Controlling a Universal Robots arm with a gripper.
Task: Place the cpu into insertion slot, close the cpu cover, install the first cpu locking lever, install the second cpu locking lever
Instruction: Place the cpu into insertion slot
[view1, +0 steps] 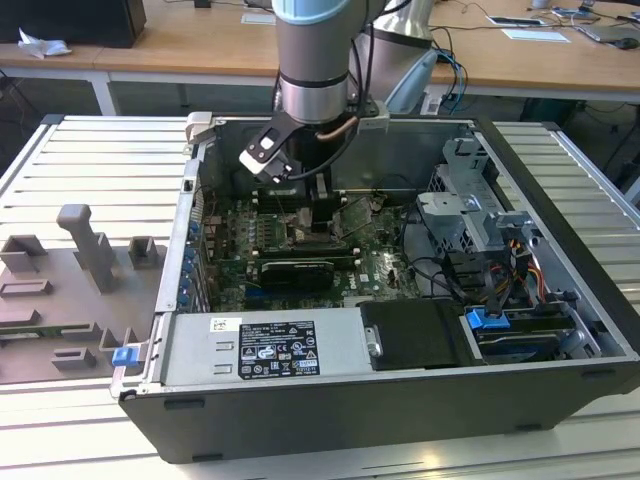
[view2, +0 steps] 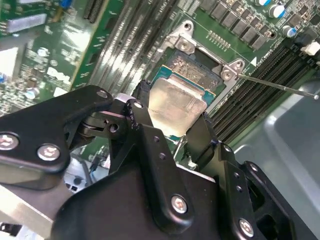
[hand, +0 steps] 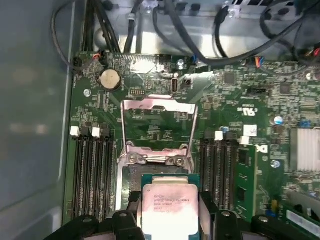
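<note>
The cpu (hand: 169, 207), a pale silver square on a green edge, sits between my gripper's (hand: 170, 212) black fingers (hand: 209, 210), which are shut on its two sides. It hangs low over the insertion slot (hand: 131, 176), a dark socket with a silver rim. In the second wrist view the cpu (view2: 175, 102) tilts over the insertion slot (view2: 194, 67), with the gripper (view2: 172, 112) closed around it. The cpu cover (hand: 159, 104) stands swung open beyond the socket, board showing through its cut-out. In the exterior view the gripper (view1: 320, 215) reaches down into the computer case (view1: 330, 420).
Black memory slots (hand: 92, 175) flank the socket on both sides. A thin metal lever rod (view2: 280, 88) sticks out beside the socket. A black graphics card (view1: 295, 270), a power supply (view1: 265, 350), a drive cage (view1: 470, 220) and loose cables (view1: 430, 270) crowd the case.
</note>
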